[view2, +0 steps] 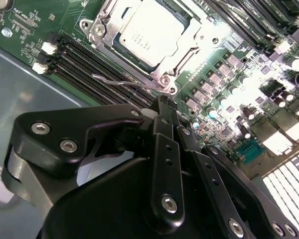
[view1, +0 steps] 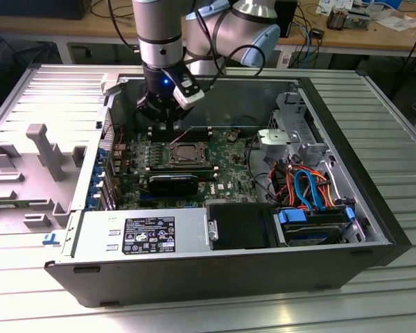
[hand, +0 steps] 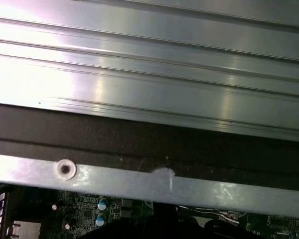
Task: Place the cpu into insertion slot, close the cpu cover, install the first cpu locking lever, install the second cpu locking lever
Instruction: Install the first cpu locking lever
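Open black metal computer case (view1: 374, 229) lies on its side on the ribbed aluminium bench (view1: 388, 111). Green circuit board (view1: 229, 149) sits on the case floor, with long black memory slots (view2: 89, 74) beside the socket. Grey robot arm (view1: 159, 35) reaches down into the case; black gripper (view2: 164, 107) hangs just above the board, fingers drawn together, nothing between them. Square silver-rimmed insertion slot (view2: 162, 82) lies just ahead of the fingertips. Thin silver metal cpu cover (view2: 189, 37) lies down flat over the slot. Dull silver-grey square cpu (view2: 149, 30) is seated in the slot, showing through the cover window. Thin wire locking lever (view2: 117, 81) stands free alongside the socket, near the gripper tips.
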`<state>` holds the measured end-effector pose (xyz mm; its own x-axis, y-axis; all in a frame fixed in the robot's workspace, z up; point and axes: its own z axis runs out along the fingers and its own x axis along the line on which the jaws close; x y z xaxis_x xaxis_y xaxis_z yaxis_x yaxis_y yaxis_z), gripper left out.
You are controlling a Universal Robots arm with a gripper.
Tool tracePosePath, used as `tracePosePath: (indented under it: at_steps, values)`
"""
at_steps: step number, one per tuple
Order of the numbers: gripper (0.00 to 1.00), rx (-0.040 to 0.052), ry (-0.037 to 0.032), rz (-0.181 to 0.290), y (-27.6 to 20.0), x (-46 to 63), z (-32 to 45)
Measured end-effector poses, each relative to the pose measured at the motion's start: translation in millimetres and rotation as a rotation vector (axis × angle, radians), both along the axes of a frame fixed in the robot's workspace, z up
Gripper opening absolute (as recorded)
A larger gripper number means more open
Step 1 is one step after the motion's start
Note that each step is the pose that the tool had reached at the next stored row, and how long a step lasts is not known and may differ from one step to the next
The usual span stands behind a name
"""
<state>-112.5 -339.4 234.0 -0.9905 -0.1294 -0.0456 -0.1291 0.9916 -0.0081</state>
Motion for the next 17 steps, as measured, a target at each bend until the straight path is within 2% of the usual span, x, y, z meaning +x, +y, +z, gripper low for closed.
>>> tracePosePath:
  at_steps: [17]
  values:
    - [0.11,-0.0001,0.0000,0.000,0.0,0.4,-21.6]
